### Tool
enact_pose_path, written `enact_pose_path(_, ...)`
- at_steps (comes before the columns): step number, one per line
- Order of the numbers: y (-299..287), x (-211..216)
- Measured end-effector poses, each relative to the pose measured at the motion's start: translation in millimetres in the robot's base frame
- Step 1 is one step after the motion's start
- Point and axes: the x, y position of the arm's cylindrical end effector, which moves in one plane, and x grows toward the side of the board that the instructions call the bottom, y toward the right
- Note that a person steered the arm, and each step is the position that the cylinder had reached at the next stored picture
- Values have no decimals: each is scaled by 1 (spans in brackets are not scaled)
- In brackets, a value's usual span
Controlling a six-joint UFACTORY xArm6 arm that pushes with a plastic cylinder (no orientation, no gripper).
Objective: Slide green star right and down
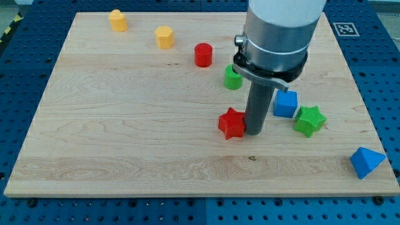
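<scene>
The green star point(310, 120) lies on the wooden board point(125, 125) at the view's right, just right of and below a blue cube point(285, 104). My tip point(254, 132) rests on the board right beside the red star point(232, 123), touching or nearly touching its right side. The tip is well to the left of the green star, with the blue cube between them and slightly higher in the view.
A green cylinder point(232, 77) sits partly behind the arm. A red cylinder point(202, 55) and two yellow blocks point(164, 37) point(117, 20) lie toward the view's top left. A blue triangular block point(365, 162) sits near the bottom right corner.
</scene>
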Motion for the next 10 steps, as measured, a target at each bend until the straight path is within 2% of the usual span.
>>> enact_pose_path(2, 0, -16)
enact_pose_path(5, 98, -16)
enact_pose_path(6, 111, -4)
enact_pose_path(7, 100, -4)
enact_pose_path(10, 112, -41)
